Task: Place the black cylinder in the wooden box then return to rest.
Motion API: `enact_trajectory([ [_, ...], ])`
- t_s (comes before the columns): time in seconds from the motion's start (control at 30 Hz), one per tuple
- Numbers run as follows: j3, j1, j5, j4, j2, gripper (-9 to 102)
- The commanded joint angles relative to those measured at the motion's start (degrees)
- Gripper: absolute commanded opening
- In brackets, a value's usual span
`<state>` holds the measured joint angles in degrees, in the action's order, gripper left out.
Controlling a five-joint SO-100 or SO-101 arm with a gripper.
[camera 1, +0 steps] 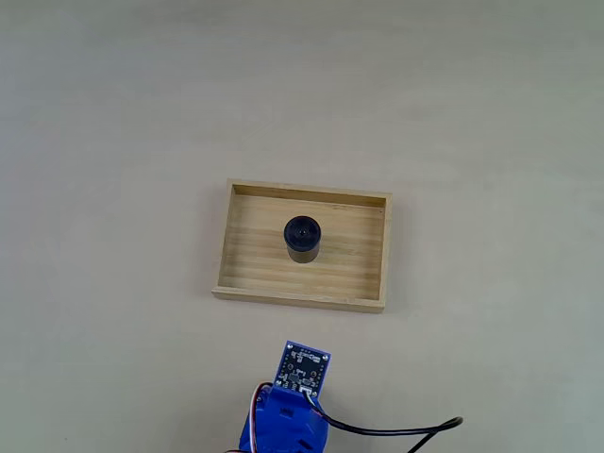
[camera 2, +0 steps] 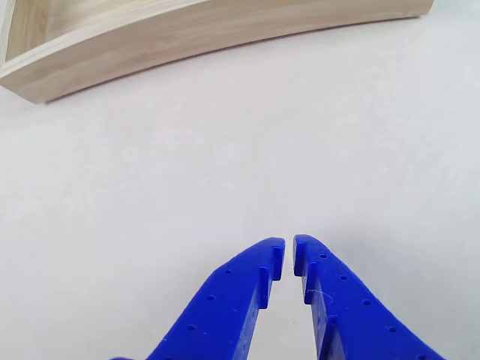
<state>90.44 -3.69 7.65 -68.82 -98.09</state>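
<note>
The black cylinder [camera 1: 303,240] stands upright on the floor of the wooden box [camera 1: 249,252], near its middle, in the fixed view. The box's near wall [camera 2: 187,34] runs across the top of the other view. The blue arm [camera 1: 288,411] sits at the bottom edge of the fixed view, well below the box, with a circuit board on top. In the other view my gripper [camera 2: 289,250] points at bare table short of the box, its blue fingers nearly touching, with nothing between them.
A black cable [camera 1: 396,429] trails from the arm to the right along the bottom edge. The pale table [camera 1: 113,142] surrounds the box on all sides.
</note>
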Motion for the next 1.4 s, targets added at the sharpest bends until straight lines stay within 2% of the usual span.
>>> enact_trajectory([
  [0.0,1.76,1.14,-0.97,-2.64,-0.70,-1],
  [0.23,1.76,1.76,-4.13,-8.96,-0.70,-1],
  [1.37,1.76,2.11,-5.63,-9.23,-0.70,0],
])
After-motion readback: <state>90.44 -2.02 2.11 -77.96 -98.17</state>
